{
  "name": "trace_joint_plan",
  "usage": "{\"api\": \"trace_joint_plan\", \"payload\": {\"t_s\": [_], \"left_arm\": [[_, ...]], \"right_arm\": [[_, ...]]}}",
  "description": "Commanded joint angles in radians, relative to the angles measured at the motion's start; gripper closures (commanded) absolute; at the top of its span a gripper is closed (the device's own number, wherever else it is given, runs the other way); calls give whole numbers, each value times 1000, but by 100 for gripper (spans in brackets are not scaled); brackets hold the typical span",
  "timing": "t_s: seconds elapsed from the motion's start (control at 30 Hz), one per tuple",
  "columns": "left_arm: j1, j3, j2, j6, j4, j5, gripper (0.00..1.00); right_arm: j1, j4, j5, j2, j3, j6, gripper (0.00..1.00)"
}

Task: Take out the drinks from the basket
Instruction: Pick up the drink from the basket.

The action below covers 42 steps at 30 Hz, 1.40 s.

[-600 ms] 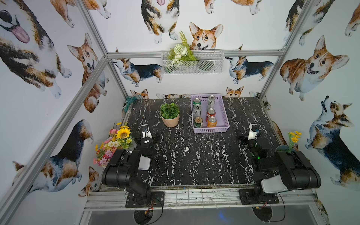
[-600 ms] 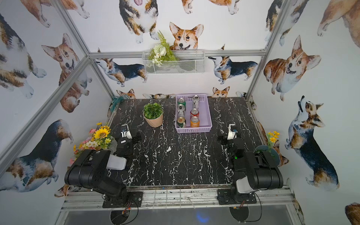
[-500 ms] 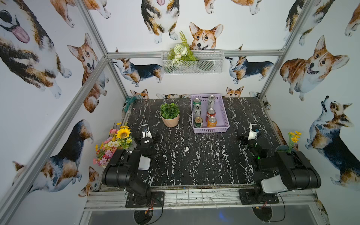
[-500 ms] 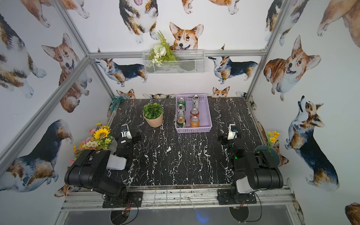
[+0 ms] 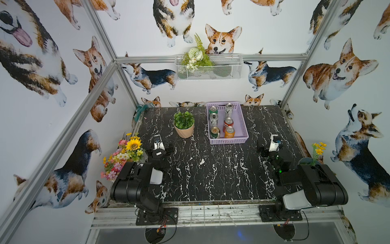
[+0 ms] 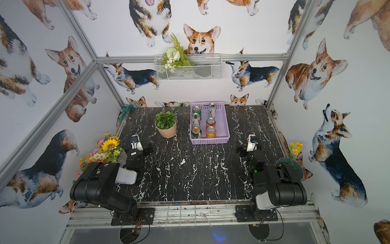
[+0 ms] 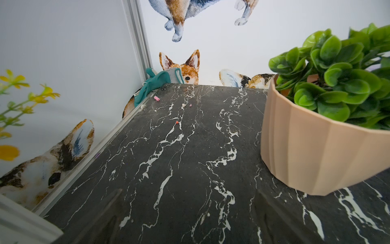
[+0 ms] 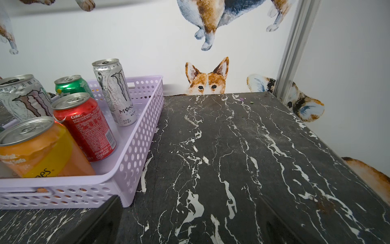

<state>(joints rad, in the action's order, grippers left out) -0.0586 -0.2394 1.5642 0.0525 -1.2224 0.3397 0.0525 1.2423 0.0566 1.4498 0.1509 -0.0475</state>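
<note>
Nothing had shifted in the previous half-second: both arms sat folded at the near side of the marble table [image 5: 211, 169]. The left gripper [image 5: 160, 149] lay near the potted plant [image 5: 183, 124] and the right gripper [image 5: 271, 147] to the right of the lavender basket [image 5: 243, 118], each with jaws spread wide and empty. All six drinks stood upright in the basket at the table's far centre: the orange can [image 5: 229, 132], red can [image 5: 228, 122], near green can [image 5: 214, 132], far green can [image 5: 213, 109] and two tall silver cans [image 5: 228, 108]. With nothing lifted, unloading had apparently yet to begin; the orange can looked the easiest first pick for the right arm.
</note>
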Motion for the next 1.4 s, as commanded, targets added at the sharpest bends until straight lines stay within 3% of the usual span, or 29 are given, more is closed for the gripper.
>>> {"api": "trace_joint_plan", "payload": {"t_s": [0.0,0.87,0.93,1.03,1.17,1.23,1.3,1.37], "left_arm": [[2,2,-1,-3,-29,5,0],[-18,6,-12,-24,-37,32,0],[-31,3,-62,-52,5,-6,0],[-46,-97,-163,-45,274,42,0],[-46,-185,-205,-11,429,119,0],[-43,-279,-251,110,606,233,0],[-32,-328,-279,193,691,227,0],[-27,-356,-305,316,741,247,0]], "right_arm": [[-2,12,-4,-2,-1,2,0],[0,13,-46,-15,-1,-25,0],[-10,-87,-108,-78,26,-38,0],[-38,-331,-211,-146,128,-63,0],[-65,-512,-271,-156,210,-136,0],[-79,-564,-309,-172,237,-170,0],[-105,-634,-398,-190,273,-172,0],[-133,-682,-584,-200,311,-207,0]]}}
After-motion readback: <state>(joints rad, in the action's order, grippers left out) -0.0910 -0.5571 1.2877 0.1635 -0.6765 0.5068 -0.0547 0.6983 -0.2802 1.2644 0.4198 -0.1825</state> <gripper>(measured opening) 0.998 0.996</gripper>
